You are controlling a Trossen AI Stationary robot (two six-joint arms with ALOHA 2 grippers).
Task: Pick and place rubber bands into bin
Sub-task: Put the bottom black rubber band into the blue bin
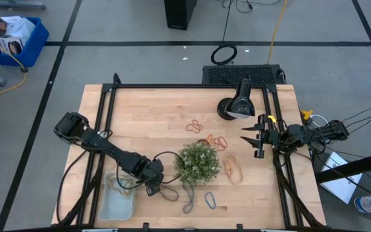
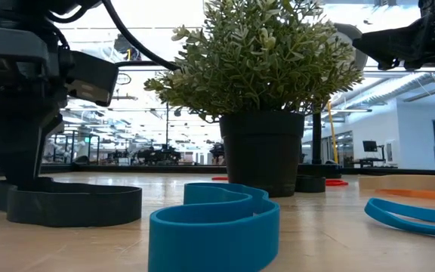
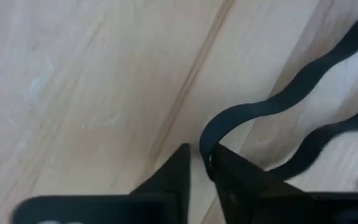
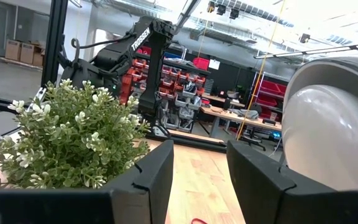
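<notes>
Down at the near edge of the pale butcher-block table (image 1: 153, 109), the left gripper (image 1: 153, 187) is lowered onto the wood with its black, wedge-shaped fingertips (image 3: 232, 177) closing on the looped end of a dark grey-green rubber band (image 3: 278, 106), a flat, wavy matte strip whose far end runs out of the left wrist view. Just beside that arm sits the bin (image 1: 116, 201), a shallow pale-blue translucent tray with rounded corners; something lies inside it, but too faintly to name. A bushy artificial plant (image 1: 198, 162) with tiny pale-tipped leaves stands in a smooth black pot (image 2: 261, 153) mid-table. Loose bands lie around it: orange-red loops (image 1: 221, 142) beyond it toward the right arm, tan loops (image 1: 232, 169) at its side, a small blue band (image 1: 210, 200) near the front edge, which from table height shows as a thin loop, and a grey band (image 1: 189, 205) beside that. The right gripper (image 1: 255, 140) hovers over the right side of the table, fingers spread apart and holding nothing, next to a black-and-white lamp-like fixture (image 1: 237, 103) on a round base. Beyond the table lie grey floor, a black cable coil (image 1: 224, 54) and a deep-blue bin (image 1: 15, 40), partly cut off; shelving and workbenches fill the room behind.
</notes>
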